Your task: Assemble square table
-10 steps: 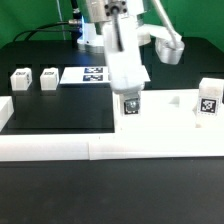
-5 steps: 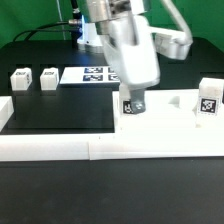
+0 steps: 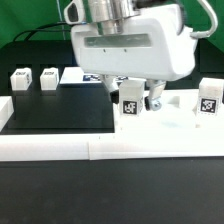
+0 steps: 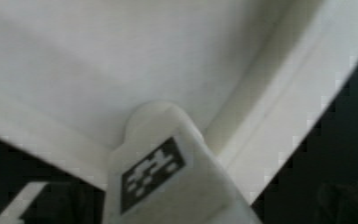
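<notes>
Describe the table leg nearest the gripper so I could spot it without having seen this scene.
Find the big white square tabletop on the exterior view's right. Two upright tagged legs stand on it. The wanted leg is at the end nearer the picture's middle, directly under the gripper; the other leg stands alone at the far right end.

The slab (image 3: 172,126) looks like smooth white plastic with a matt finish. The centre leg (image 3: 130,104), right leg (image 3: 206,87) and left leg (image 3: 20,78) share that finish, and their tags (image 3: 209,102) look like matt black-and-white print. The table (image 3: 60,108) is matt black. The wall (image 3: 50,150) is matt green. The arm (image 3: 130,45), at the top, has a smooth white shell with a slight gloss.
</notes>
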`<state>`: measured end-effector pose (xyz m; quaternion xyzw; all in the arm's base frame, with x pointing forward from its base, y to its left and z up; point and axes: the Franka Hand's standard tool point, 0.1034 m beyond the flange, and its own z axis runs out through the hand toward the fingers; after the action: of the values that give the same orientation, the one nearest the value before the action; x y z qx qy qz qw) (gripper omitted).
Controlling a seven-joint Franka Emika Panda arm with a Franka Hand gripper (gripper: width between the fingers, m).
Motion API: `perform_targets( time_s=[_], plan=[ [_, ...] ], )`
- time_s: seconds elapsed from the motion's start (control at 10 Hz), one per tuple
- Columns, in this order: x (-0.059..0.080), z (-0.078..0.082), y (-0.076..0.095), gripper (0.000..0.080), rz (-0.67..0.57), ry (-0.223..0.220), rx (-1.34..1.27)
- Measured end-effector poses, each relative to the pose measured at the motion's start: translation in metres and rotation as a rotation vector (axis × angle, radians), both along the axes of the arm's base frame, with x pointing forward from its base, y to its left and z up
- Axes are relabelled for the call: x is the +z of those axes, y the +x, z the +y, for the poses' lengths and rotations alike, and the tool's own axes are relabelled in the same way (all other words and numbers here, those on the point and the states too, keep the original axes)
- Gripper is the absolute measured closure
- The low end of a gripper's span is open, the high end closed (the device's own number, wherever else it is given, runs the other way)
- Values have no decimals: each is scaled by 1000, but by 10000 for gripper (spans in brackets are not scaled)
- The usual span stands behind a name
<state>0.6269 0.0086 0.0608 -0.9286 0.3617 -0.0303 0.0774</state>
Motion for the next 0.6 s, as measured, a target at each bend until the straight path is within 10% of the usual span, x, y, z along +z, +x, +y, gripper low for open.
perform_targets(
  time_s=[0.2, 0.6],
  plan=[
    [1, 6, 0, 151, -4, -70, 339],
    [-1, 5, -2, 263, 8, -64, 300]
  ],
)
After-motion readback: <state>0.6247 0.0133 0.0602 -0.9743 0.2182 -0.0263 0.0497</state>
